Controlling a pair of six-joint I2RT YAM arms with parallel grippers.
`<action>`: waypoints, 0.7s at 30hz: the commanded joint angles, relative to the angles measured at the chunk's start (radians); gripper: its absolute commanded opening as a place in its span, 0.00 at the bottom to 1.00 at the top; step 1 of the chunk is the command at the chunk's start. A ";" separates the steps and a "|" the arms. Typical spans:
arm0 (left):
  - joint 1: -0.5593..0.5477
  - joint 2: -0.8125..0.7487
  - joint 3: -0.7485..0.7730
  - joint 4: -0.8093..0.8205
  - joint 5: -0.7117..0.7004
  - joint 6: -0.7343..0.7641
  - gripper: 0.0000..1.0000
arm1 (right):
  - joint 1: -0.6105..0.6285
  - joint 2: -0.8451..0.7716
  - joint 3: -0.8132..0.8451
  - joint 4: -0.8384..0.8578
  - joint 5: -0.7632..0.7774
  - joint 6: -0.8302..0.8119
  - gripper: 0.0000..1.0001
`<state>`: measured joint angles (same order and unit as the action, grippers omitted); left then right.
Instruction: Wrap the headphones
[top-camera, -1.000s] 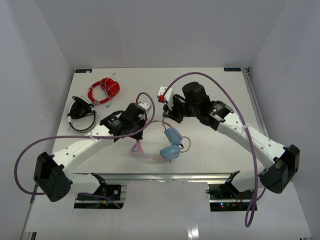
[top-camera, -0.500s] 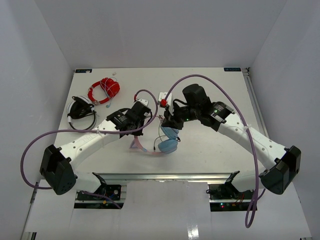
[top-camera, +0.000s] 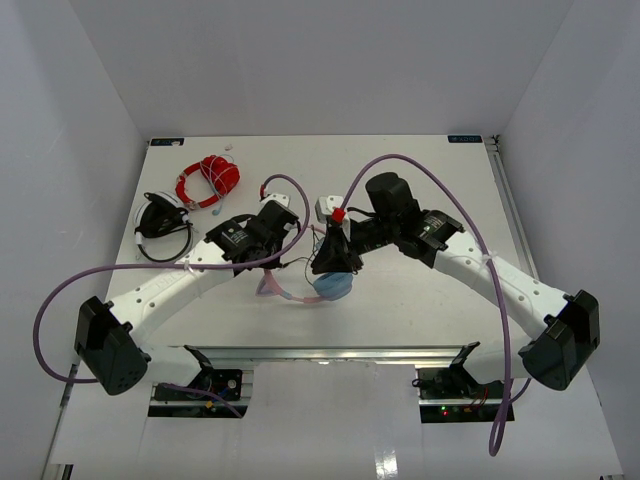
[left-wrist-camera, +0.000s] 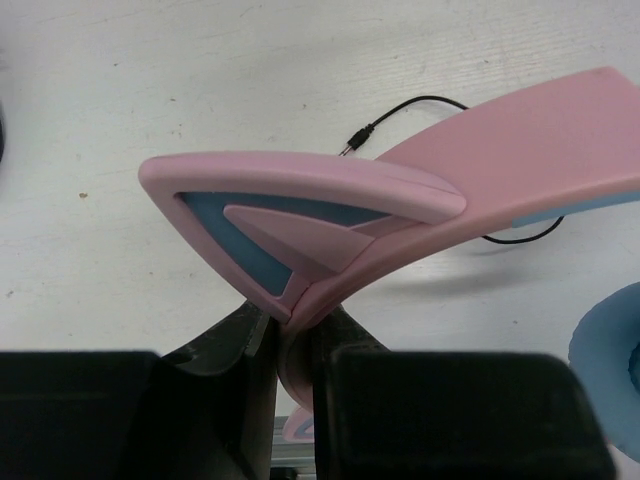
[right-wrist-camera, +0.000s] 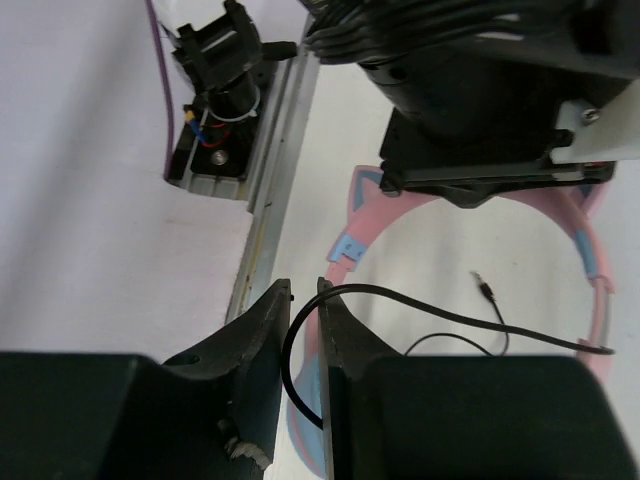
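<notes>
Going across the overhead view. At the far left there's a black headset (top-camera: 160, 225) and a pair of red headphones, well apart from the action, so ignore those.

The left tool (left-wrist-camera: 297, 335) is clamped on the pink headband (left-wrist-camera: 520, 150) right by a cat ear (left-wrist-camera: 290, 205). It's holding the headphones (top-camera: 285, 297) near the middle of the tabletop (top-camera: 430, 170), with a blue earcup (top-camera: 333, 287) at the centre of the frame. That's your anchor, so I'd leave that grip tight and not let it twist.

The right tool (right-wrist-camera: 305, 300) sits just right of that. Its jaws are narrow with only a slim gap, and the thin dark cable (right-wrist-camera: 400, 295) runs through that gap. I can't tell whether it's actually pinched or just sliding. The plug (right-wrist-camera: 483, 287) end dangles loose above the tabletop.

Looks to me like the wrapping has barely begun, since I see no turns around the band.

My tips:
- Take up the slack first.
- Lead the cable around the band close to the left tool's hold.
- Lay the turns side by side.
- Go gently so the plug doesn't whip around or snag on the cat ear.
</notes>
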<state>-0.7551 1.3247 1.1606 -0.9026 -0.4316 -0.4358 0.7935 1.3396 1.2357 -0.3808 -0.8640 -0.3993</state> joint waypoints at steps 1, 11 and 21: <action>0.016 -0.037 0.041 0.018 -0.065 -0.050 0.00 | 0.016 -0.037 -0.038 0.138 -0.229 0.034 0.24; 0.067 -0.005 0.128 0.028 -0.050 -0.069 0.00 | 0.016 -0.087 -0.162 0.347 -0.265 0.199 0.24; 0.112 0.023 0.232 0.001 -0.039 -0.084 0.00 | 0.018 -0.172 -0.334 0.610 -0.328 0.326 0.18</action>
<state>-0.6739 1.3536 1.3270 -0.9368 -0.4562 -0.4724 0.8005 1.2178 0.9412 0.0604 -1.0925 -0.1607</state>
